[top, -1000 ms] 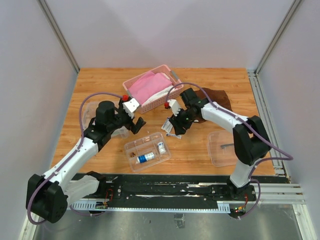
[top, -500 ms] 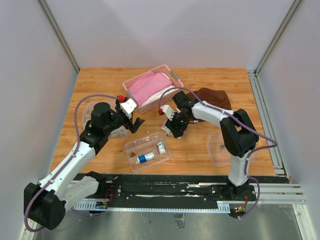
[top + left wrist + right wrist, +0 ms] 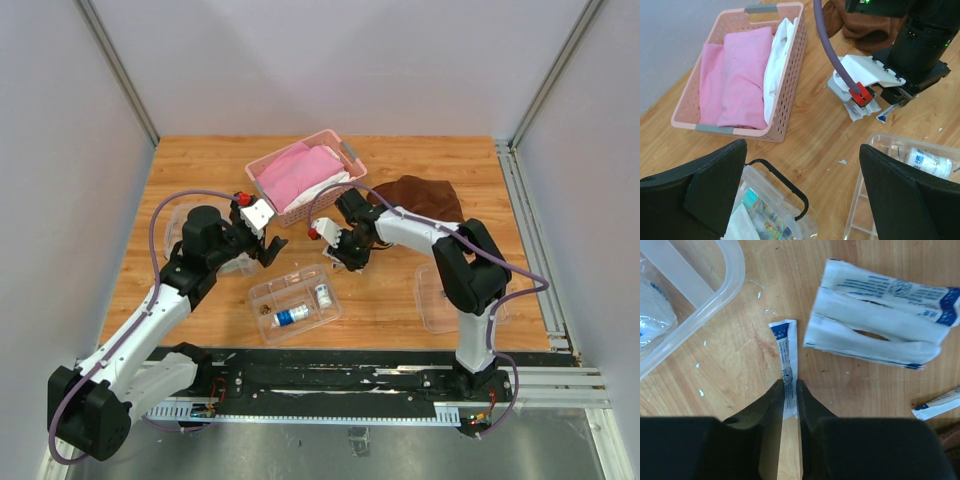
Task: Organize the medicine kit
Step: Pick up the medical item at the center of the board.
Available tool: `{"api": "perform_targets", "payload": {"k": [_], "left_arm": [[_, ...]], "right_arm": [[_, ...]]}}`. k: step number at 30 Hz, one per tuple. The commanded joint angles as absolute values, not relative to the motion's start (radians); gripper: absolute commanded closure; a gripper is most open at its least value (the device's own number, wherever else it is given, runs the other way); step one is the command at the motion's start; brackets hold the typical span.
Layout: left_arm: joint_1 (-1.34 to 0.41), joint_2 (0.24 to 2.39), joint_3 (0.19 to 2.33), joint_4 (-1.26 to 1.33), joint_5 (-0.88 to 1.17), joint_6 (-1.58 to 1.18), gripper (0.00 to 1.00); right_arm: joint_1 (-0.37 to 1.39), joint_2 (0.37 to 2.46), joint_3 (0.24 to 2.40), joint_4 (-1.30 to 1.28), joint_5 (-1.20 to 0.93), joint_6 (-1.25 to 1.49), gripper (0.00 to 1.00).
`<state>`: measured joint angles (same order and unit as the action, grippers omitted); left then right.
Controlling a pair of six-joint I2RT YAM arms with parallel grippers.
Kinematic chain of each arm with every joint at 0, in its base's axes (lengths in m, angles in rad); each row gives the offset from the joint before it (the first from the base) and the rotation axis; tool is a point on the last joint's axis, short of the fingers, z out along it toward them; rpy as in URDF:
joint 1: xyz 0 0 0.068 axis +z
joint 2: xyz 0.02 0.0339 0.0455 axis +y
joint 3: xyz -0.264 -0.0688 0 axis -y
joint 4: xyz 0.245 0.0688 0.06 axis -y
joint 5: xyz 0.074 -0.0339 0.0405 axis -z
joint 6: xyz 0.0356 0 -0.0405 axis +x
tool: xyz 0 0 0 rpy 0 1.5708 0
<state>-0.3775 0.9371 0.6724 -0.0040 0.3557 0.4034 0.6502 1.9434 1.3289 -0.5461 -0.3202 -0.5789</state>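
One thin sachet, white with blue print, lies on the wood just off the rounded corner of the divided tray. My right gripper is clamped on its near end, a fingertip tight on each side. I can't tell if it has left the surface yet; it looks flat on the table. Step in hand, as I read it: pick up loose packets and sort them into the tray. Just beside my grip sits a bundle of sachets, folded together, apart from the one I hold, and a stray sachet lies further out toward the edge of the wrist view. From above, the tray is at centre front, already holding a blue-labelled bottle and a white bottle, with other compartments free. Next move, my guess: lift straight up without letting the slim packet twist out, carry it the short way over the tray rim, and drop it in an open compartment, not on the bottles. My left gripper hangs spread wide with nothing in it, above the clear box with the dark carry handle at the table's left. The lid rests well apart on the right. Behind everything are the pink basket with its folded pink cloth and a brown cloth, neither part of this job.
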Motion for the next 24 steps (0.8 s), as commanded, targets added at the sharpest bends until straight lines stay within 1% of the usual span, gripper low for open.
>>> {"api": "perform_targets", "payload": {"k": [1, 4, 7, 12, 17, 20, 24], "left_arm": [[-0.384, 0.914, 0.665, 0.016, 0.332, 0.421, 0.01], [-0.385, 0.905, 0.664, 0.023, 0.306, 0.424, 0.01], [-0.385, 0.898, 0.668, 0.037, 0.261, 0.412, 0.01], [-0.383, 0.898, 0.684, 0.061, 0.148, 0.374, 0.01], [-0.373, 0.885, 0.690, 0.115, 0.002, 0.338, 0.01], [-0.300, 0.902, 0.732, 0.109, -0.058, 0.280, 0.01], [-0.175, 0.911, 0.786, 0.073, -0.046, 0.194, 0.01]], "right_arm": [[0.665, 1.916, 1.287, -0.569, -0.312, -0.640, 0.88], [0.665, 1.865, 1.278, -0.603, -0.348, -0.693, 0.96], [0.665, 1.818, 1.283, -0.646, -0.402, -0.737, 0.99], [0.667, 1.783, 1.339, -0.701, -0.537, -0.753, 0.99], [0.708, 1.817, 1.434, -0.718, -0.637, -0.716, 0.99], [0.746, 1.852, 1.488, -0.720, -0.666, -0.693, 1.00], [0.791, 1.907, 1.549, -0.719, -0.674, -0.680, 0.99]]}}
